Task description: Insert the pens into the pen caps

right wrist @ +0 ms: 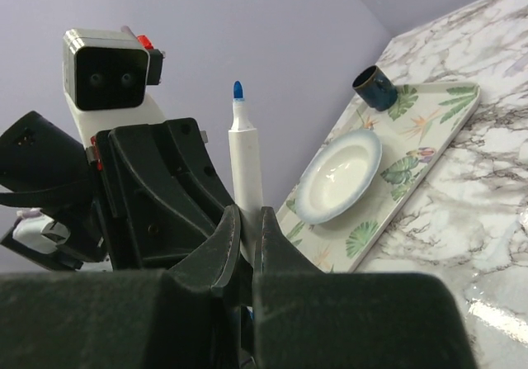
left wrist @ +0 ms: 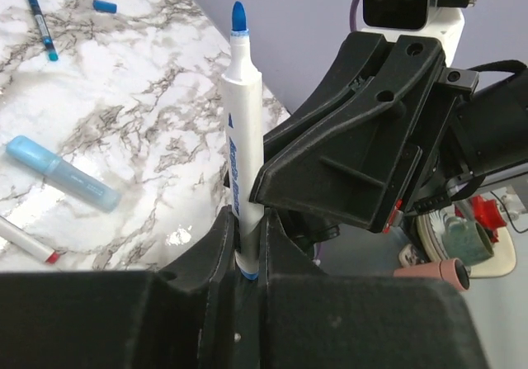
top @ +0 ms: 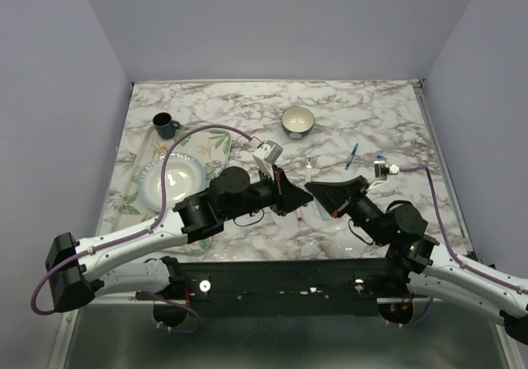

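Observation:
A white pen with a blue tip point(left wrist: 242, 121) stands upright between my two grippers, which meet above the middle of the table. My left gripper point(left wrist: 247, 249) point(top: 286, 197) is shut on its lower end. My right gripper point(right wrist: 247, 233) point(top: 314, 192) is shut on the same pen point(right wrist: 246, 163), tip up. On the table lie a thicker pale blue marker point(left wrist: 62, 173), a white pen with a red end point(left wrist: 25, 241) point(top: 308, 172), a dark blue pen point(left wrist: 39, 18) point(top: 352, 156) and a small blue cap point(left wrist: 105, 6).
A leaf-patterned tray point(top: 134, 197) point(right wrist: 429, 158) at the left holds a white plate point(top: 172, 179) point(right wrist: 340, 177) and a dark mug point(top: 165, 125) point(right wrist: 375, 87). A bowl point(top: 298, 121) stands at the back middle. Walls close in the left, right and far sides.

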### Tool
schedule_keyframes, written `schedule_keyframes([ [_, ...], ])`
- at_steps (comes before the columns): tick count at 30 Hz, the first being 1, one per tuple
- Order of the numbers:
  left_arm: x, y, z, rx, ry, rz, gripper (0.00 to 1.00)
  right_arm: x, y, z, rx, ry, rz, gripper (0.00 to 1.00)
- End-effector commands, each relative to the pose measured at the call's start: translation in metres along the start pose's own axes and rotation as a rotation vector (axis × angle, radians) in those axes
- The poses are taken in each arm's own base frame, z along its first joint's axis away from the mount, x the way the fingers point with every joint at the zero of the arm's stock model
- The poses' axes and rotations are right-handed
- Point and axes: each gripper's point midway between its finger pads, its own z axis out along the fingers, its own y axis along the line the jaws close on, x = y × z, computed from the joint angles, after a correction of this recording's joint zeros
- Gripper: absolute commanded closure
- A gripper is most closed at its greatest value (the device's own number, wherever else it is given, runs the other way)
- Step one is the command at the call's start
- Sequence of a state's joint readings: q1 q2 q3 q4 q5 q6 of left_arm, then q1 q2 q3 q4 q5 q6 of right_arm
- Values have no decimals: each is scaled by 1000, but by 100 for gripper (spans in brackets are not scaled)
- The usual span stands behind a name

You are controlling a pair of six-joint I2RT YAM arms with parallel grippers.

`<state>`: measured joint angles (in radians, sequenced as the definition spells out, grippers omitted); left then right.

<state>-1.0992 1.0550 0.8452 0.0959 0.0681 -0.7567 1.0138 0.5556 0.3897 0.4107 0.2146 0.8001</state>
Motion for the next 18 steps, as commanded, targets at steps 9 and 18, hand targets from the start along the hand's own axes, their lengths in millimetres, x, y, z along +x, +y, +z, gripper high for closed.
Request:
schedule_keyframes([
  [9, -36, -3, -20, 53, -16, 65, 100, -32, -19, 1, 235, -93, 88, 43],
  [18, -48, 67, -62, -321, 0, 383, 100, -92, -74, 4, 718, -72, -174, 26],
])
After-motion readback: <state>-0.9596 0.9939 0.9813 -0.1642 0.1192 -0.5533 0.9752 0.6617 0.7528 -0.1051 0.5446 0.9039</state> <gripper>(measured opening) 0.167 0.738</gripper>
